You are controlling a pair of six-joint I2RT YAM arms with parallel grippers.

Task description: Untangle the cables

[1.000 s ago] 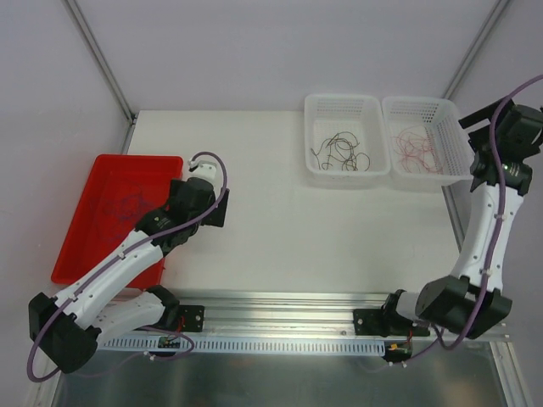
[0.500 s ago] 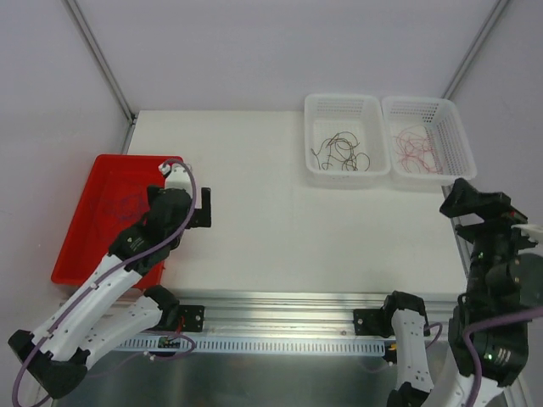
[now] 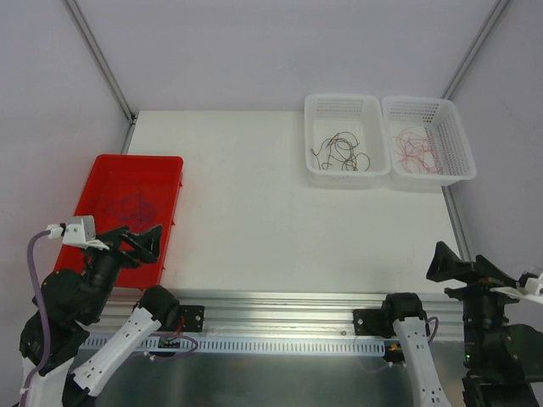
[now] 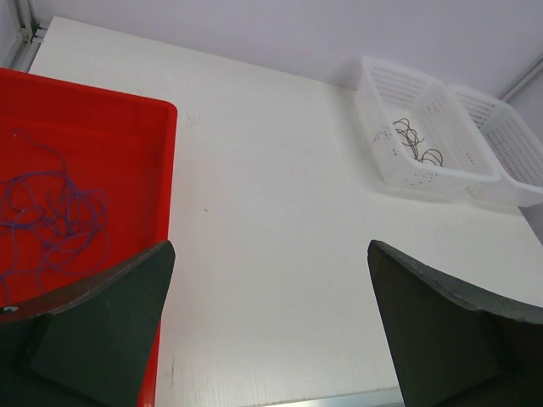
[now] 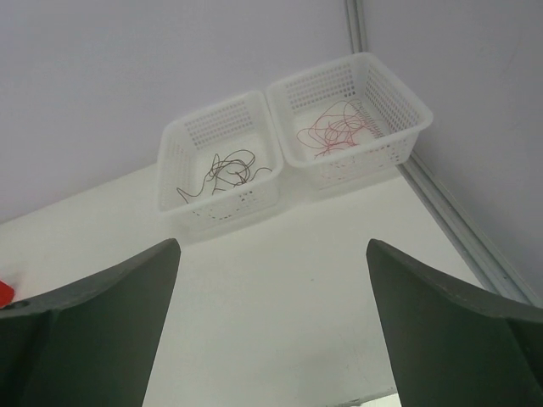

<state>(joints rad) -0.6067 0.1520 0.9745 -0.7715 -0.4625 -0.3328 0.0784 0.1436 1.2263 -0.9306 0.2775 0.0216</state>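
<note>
Loose flat tangle of purple cables (image 4: 53, 208) lies in the red tray (image 4: 119, 127), left of the left wrist frame. The dark cables (image 3: 342, 151) curl in the left white basket (image 3: 348, 179) and the pink-red cables (image 3: 414, 148) in the right white basket (image 3: 428, 179), upper right of the top frame. Bare desk (image 3: 254, 212) lies between.

The left fingers (image 4: 102, 314) are spread wide, holding nothing, by the tray's lower right corner. The right fingers (image 5: 441, 322) are also wide apart and empty, at lower right of the top frame, well apart from the baskets.

Cables look hair-thin, very light, limp, springy in the loops. They likely snag on each other and slip from a loose pinch. Best hold, as a judgement: a single outer loop standing off the bunch, pinched fully, not the dense middle.
</note>
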